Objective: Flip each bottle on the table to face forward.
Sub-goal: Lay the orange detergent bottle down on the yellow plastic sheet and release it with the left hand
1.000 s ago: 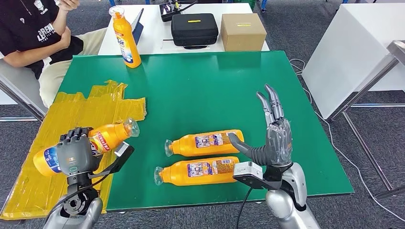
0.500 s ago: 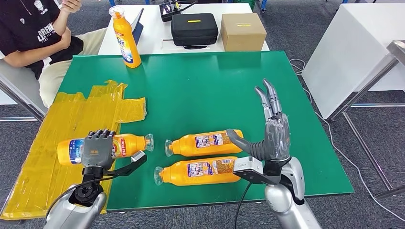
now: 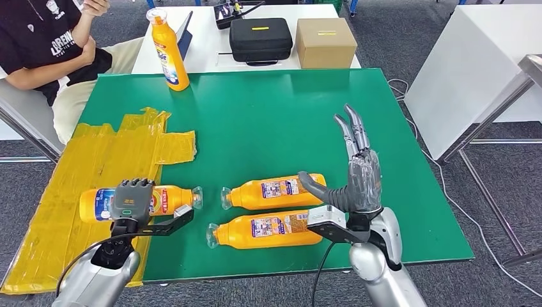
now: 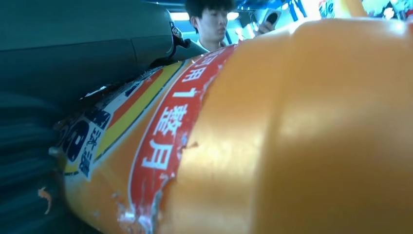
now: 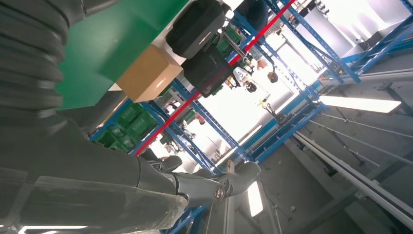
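An orange bottle [image 3: 167, 199] is held level above the table's near left, across the edge of the yellow tape, cap end pointing right. My left hand [image 3: 131, 200] grips it around the middle from above; up close its red and blue label [image 4: 165, 131] lies against my fingers [image 4: 29, 146]. Two more orange bottles lie side by side near the front middle, one farther [image 3: 275, 190] and one nearer [image 3: 265, 230], caps to the left. A fourth bottle [image 3: 167, 51] stands upright at the far left. My right hand [image 3: 358, 176] is open beside their bases, fingers raised, thumb over the farther one's end.
Yellow tape [image 3: 96, 160] covers the left part of the green table [image 3: 268, 115]. A person [image 3: 45, 45] sits at the far left corner. Behind the table a white table carries a black case [image 3: 260, 38] and a cardboard box [image 3: 325, 41]. Another white table [image 3: 473, 57] stands to the right.
My left hand has brought its bottle down from a raised tilt to level, still above the table. My right hand has drifted slightly left and farther in, still open.
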You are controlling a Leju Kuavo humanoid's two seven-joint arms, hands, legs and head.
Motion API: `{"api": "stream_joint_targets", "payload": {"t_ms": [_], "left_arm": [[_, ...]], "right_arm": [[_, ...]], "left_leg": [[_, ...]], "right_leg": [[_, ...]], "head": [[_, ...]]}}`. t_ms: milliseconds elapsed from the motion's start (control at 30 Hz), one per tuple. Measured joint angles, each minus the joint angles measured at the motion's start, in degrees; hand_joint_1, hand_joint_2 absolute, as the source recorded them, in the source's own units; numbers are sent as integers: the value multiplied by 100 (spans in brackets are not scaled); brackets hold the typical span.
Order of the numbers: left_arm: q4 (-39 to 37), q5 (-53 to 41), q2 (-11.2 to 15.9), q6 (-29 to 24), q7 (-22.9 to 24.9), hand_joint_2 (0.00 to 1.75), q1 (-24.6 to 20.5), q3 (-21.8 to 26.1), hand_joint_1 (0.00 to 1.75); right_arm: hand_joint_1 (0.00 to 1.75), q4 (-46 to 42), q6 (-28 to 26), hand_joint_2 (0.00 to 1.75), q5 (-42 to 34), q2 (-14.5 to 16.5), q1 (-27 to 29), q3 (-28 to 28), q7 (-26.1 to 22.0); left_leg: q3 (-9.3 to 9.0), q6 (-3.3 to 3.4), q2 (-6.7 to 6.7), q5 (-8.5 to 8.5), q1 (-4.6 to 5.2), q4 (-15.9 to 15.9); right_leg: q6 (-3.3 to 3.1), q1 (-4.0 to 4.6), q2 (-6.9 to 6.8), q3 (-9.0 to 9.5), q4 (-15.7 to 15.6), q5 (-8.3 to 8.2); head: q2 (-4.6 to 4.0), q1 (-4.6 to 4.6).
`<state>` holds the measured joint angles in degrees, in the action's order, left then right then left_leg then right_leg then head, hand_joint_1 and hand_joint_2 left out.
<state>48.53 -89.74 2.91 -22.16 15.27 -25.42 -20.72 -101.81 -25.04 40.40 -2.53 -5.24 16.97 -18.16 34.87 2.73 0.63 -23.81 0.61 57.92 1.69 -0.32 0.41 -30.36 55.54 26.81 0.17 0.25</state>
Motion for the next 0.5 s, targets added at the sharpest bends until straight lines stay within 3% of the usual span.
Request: {"api": "stream_joint_targets", "payload": {"t_ms": [400,433,467,500], "left_arm": [[-541,1,-11,532,-25,175,-529,475,175],[-588,1,-11,549,-23,175,-569,513,169],[-636,1,-11,568,-20,175,-608,551,140],[-682,0,-11,594,-16,175,-643,589,97]], "right_arm": [[0,107,103,175,123,187,3,32,69],[0,113,120,175,124,194,3,32,75],[0,117,138,175,124,200,3,32,81],[0,123,151,175,125,208,3,32,86]], "left_leg": [[-7,-3,-7,2,-4,0],[-8,-4,-8,2,-4,0],[-9,-4,-8,2,-5,0],[-10,-4,-8,2,-5,0]], "right_leg": [[0,3,7,4,2,-2],[0,4,8,5,2,-2],[0,4,7,5,2,-1],[-1,5,7,6,3,-1]], "head": [[1,1],[1,1],[1,0],[0,1]]}}
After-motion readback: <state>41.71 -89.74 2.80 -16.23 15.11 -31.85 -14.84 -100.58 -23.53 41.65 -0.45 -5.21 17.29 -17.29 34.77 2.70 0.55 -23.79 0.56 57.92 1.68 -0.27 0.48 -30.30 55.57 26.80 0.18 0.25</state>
